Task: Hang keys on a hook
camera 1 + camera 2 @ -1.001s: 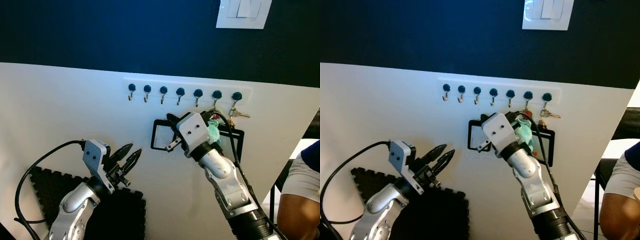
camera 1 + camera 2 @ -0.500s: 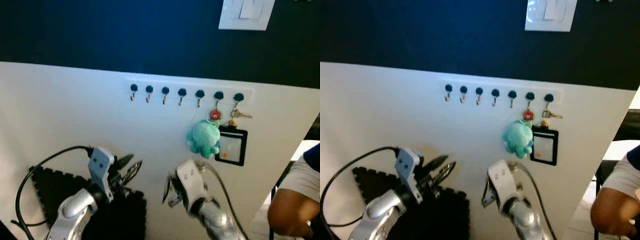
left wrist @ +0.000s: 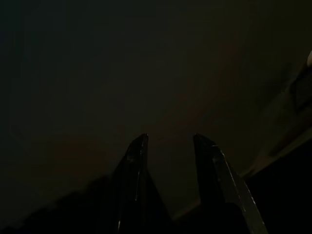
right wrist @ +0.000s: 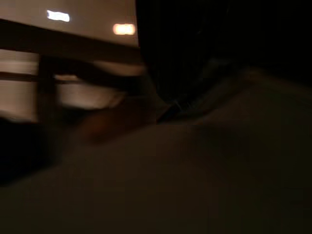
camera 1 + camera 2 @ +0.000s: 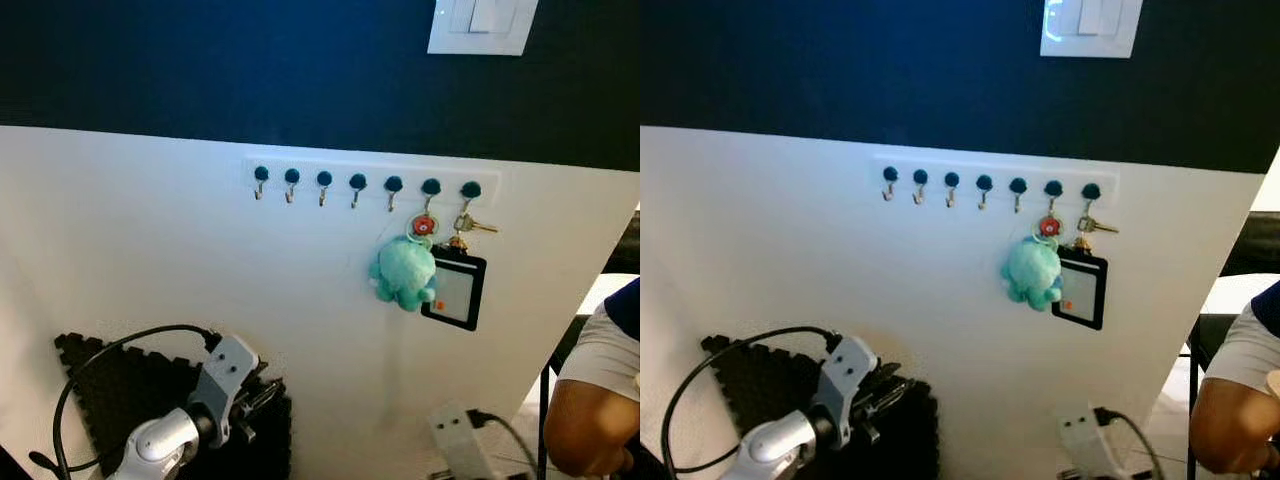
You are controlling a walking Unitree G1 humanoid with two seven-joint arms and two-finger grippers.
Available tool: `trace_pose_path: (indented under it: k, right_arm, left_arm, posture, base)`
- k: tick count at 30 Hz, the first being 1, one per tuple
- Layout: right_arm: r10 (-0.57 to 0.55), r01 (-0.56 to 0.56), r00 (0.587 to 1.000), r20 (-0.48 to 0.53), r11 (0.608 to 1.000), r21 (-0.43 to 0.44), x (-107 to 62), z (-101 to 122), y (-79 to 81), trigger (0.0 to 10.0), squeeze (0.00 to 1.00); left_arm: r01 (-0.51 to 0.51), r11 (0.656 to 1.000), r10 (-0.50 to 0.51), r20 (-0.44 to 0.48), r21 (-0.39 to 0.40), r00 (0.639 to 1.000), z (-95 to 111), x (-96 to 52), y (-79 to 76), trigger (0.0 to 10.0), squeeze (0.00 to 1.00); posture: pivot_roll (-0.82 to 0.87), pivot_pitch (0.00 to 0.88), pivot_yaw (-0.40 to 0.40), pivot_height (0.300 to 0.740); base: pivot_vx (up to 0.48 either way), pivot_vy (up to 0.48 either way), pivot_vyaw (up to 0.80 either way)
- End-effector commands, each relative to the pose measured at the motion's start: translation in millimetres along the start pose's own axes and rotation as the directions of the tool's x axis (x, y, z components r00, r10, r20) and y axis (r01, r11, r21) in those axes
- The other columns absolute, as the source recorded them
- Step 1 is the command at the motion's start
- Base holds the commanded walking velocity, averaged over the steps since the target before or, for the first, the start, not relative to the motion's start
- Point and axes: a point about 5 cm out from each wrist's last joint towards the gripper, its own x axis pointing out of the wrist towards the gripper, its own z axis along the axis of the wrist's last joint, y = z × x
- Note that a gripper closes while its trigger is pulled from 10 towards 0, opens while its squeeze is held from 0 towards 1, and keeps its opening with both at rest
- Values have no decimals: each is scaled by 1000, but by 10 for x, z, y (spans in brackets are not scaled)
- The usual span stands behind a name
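Observation:
A white rail of several blue-knobbed hooks (image 5: 358,181) runs along the wall. From the sixth hook (image 5: 431,187) hangs a key ring with an orange tag (image 5: 424,226) and a teal plush octopus (image 5: 404,275). Brass keys (image 5: 470,225) and a black badge holder (image 5: 455,291) hang from the seventh hook. My right gripper's white body (image 5: 456,433) sits low at the bottom edge, well below the plush and apart from it. My left gripper (image 3: 170,140) is open and holds nothing. It hovers low at the left, in front of the black mat (image 5: 110,385).
A white light switch (image 5: 483,22) sits high on the dark upper wall. A person's leg and white shorts (image 5: 600,385) are at the right edge. A black cable (image 5: 120,345) loops from my left wrist over the foam mat.
My right arm has dropped from the hooks to the bottom edge, leaving the plush key ring hanging on the sixth hook. My left arm has sunk lower too.

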Motion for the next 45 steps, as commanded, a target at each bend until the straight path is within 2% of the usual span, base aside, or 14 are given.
trace_pose_path:
  k: [1,5,10,14,20,21,22,26,34,36,38,41,42,45]
  right_arm:
    - [-60,59,998,-14,997,-51,-10,-38,1,10000,0]
    - [-236,239,971,34,961,-138,4,-6,-124,10000,0]
    - [-353,356,934,45,923,-145,-8,14,-208,10000,0]
    - [-377,383,924,65,913,-143,-13,36,-219,10000,0]
    - [-341,352,935,99,928,-123,-32,114,-177,10000,0]
    - [-286,300,950,124,947,-112,-44,173,-121,10000,0]
    - [-286,300,950,124,947,-112,-44,173,-121,10000,0]
    - [-141,156,974,176,985,-74,-89,304,-9,10000,0]
    - [4,1,979,206,1000,-23,-122,469,60,10000,0]
    - [77,-73,976,202,997,-28,-141,515,96,10000,0]
    - [196,-191,966,169,980,-45,-165,514,173,10000,0]
    - [261,-256,954,145,965,-53,-184,495,219,10000,0]
    - [353,-347,928,121,935,-69,-221,470,272,10000,0]
    - [398,-392,911,109,917,-70,-241,452,300,10000,0]
  left_arm:
    - [9,1000,-9,-35,1,999,-68,1,-33,10000,0]
    - [18,1000,-17,-56,14,998,-102,9,-62,10000,0]
    - [23,1000,-22,-66,19,998,-122,-2,-77,10000,0]
    - [37,999,-35,-76,31,997,-125,-10,-77,10000,0]
    - [62,997,-58,-91,41,994,-138,-19,-90,10000,0]
    - [79,996,-74,-99,48,992,-144,-23,-103,10000,0]
    - [79,996,-74,-99,48,992,-144,-23,-103,10000,0]
    - [102,994,-96,-106,49,990,-146,-28,-120,10000,0]
    - [118,992,-112,-112,50,987,-146,-36,-122,10000,0]
    - [128,991,-122,-115,48,986,-149,-43,-128,10000,0]
    - [143,989,-136,-120,48,983,-156,-52,-140,10000,0]
    - [149,988,-142,-123,48,982,-161,-58,-144,10000,0]
    - [154,987,-147,-127,47,981,-164,-62,-145,10000,0]
    - [157,986,-150,-129,47,980,-167,-64,-145,10000,0]
  posture:
    - [38,75,17,740]
    - [39,78,15,740]
    - [39,79,15,740]
    - [37,80,15,740]
    - [37,80,15,740]
    - [34,79,14,740]
    - [34,79,14,740]
    - [34,79,13,740]
    - [34,79,12,740]
    - [33,78,13,740]
    - [33,75,13,740]
    - [33,72,12,740]
    - [33,68,12,740]
    - [32,67,13,740]
  base:
    - [0,0,0]
    - [0,0,0]
    - [0,0,0]
    - [0,0,0]
    - [0,0,0]
    - [0,0,0]
    - [0,0,0]
    - [0,0,0]
    - [0,0,0]
    - [0,0,0]
    - [0,0,0]
    - [0,0,0]
    - [0,0,0]
    - [0,0,0]
